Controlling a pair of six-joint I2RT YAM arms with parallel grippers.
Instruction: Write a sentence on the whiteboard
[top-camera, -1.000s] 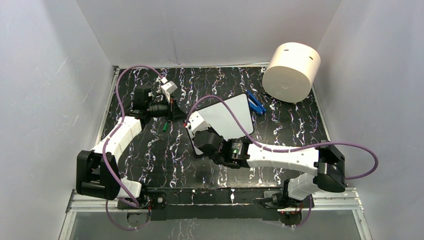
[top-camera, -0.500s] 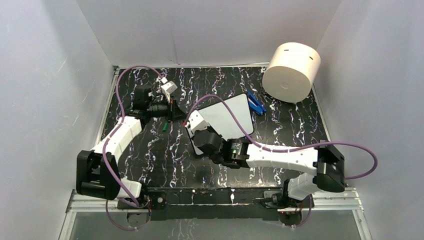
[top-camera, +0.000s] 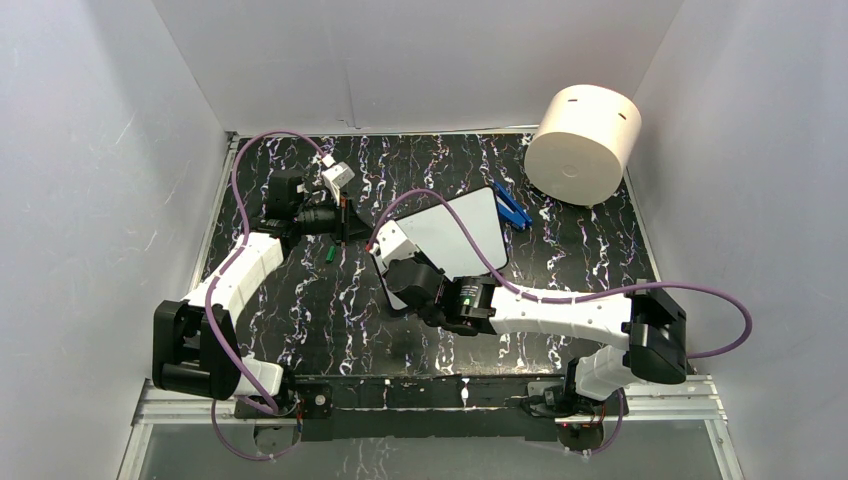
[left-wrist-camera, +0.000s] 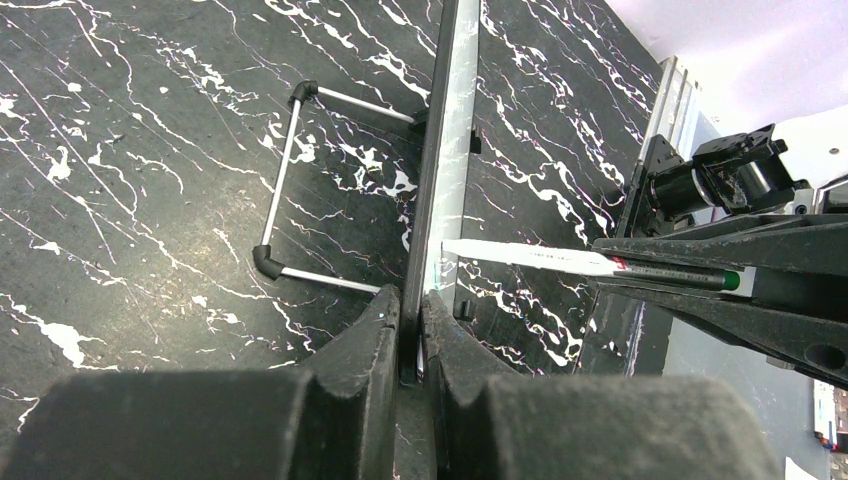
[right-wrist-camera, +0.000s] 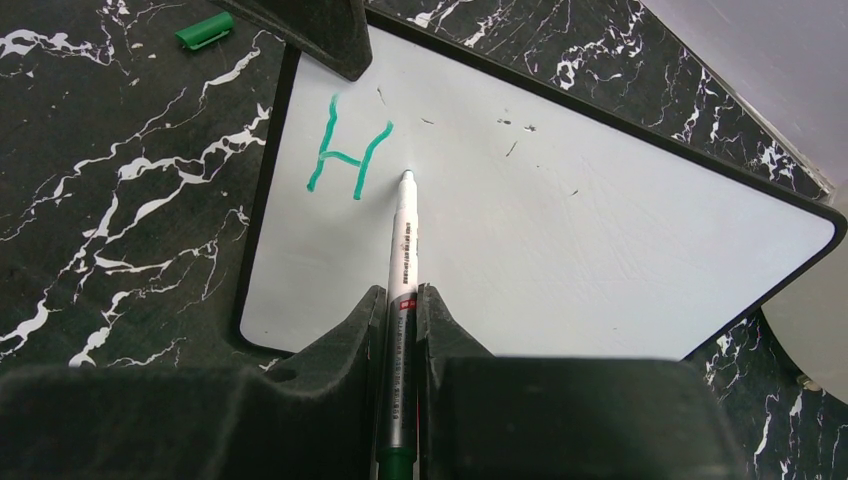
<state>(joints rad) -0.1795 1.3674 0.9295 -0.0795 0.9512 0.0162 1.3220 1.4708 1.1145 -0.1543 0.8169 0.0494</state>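
Observation:
The whiteboard (top-camera: 458, 232) stands tilted mid-table, white with a thin black frame. My left gripper (top-camera: 346, 222) is shut on its left edge; the left wrist view shows the board edge-on (left-wrist-camera: 441, 150) pinched between the jaws (left-wrist-camera: 410, 305). My right gripper (right-wrist-camera: 400, 295) is shut on a white marker (right-wrist-camera: 405, 245), and its tip touches the board (right-wrist-camera: 600, 230) just right of a teal "H" (right-wrist-camera: 347, 158). That "H" is all of the sentence that shows. The marker also shows in the left wrist view (left-wrist-camera: 530, 257). In the top view my right gripper (top-camera: 398, 262) covers the board's lower left.
A big cream cylinder (top-camera: 583, 143) lies at the back right. A blue object (top-camera: 512, 208) lies by the board's right corner. The green marker cap (right-wrist-camera: 204, 30) lies left of the board. The board's wire stand (left-wrist-camera: 285, 190) sticks out behind it. White walls enclose the table.
My right arm has shifted slightly to the left with the marker. The left arm and the board have not moved.

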